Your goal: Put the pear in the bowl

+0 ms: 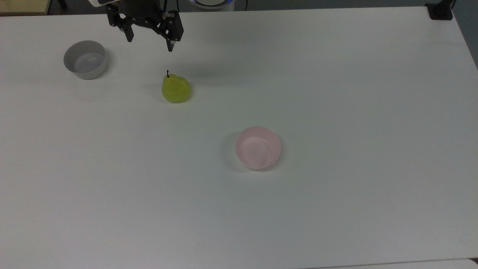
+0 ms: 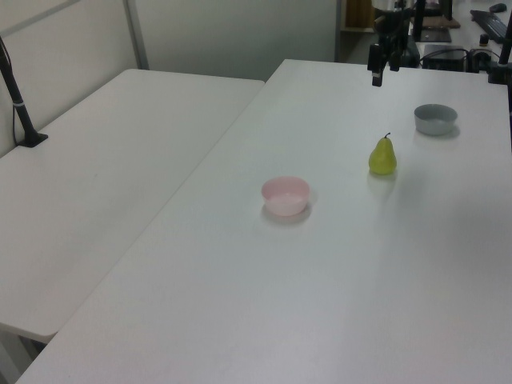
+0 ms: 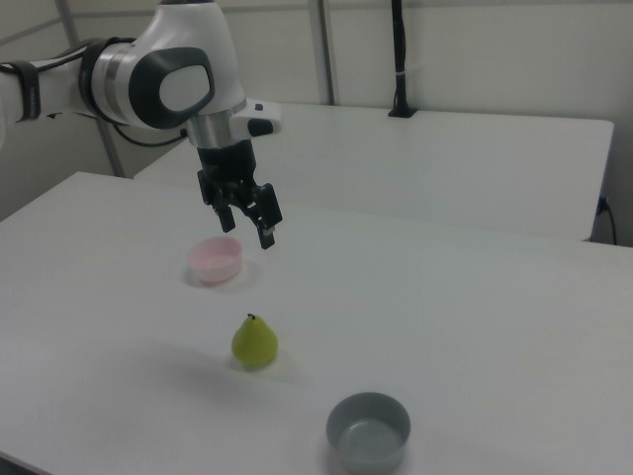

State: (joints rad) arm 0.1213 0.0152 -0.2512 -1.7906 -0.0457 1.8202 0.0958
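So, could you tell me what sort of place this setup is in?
Probably a robotics lab or office workroom: a robot arm hangs over a plain white table bearing only a pear and two bowls, beside a second white table and partition walls.

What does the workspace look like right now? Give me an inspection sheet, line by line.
Surface: white table, bare apart from three things.
Job's things: pear upright on the table, untouched; pink bowl empty, standing apart from the pear.
Clutter: grey bowl, empty.
Claw: claw open, in the air above the table, holding nothing.
Cables: dark cable along a black post on the neighbouring table.
Surroundings: second white table beside this one; pale partition walls.
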